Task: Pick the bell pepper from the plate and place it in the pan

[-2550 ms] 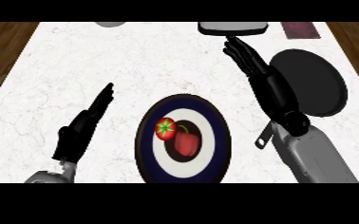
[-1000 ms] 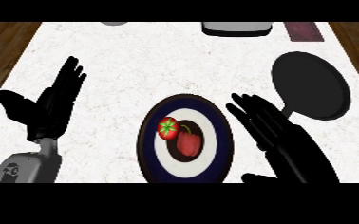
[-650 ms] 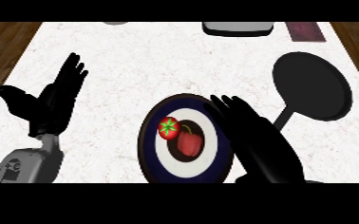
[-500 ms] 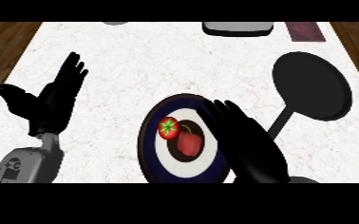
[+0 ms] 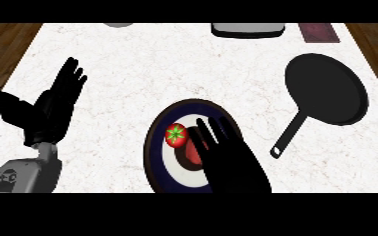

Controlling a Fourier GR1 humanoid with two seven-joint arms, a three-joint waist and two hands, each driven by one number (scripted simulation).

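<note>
We find no brand, label or readable writing on anything here. Our right hand [image 5: 230,162] lies over the plate [image 5: 159,145], palm down, its fingers [image 5: 214,130] straight and slightly spread, pointing away from us across the plate's middle; they are not curled round anything. The red tomato with its green top sits on the plate, just left of those fingers, and the red bell pepper is partly covered by them, so we cannot tell whether they touch it. Our left hand [image 5: 48,107] rests open well to the left of the plate, fingers up and straight, with a grey forearm [image 5: 29,172] cut off at the lower edge. The black pan [image 5: 326,89] lies on the white marbled counter [image 5: 162,65] up and to the right of the plate, its handle [image 5: 289,134] slanting back toward the plate. Far beyond the plate, a grey box-like thing [image 5: 248,29], a dark red flat thing [image 5: 319,32] and a grey round thing [image 5: 118,24] are cut off at the counter's far edge and hard to make out.
</note>
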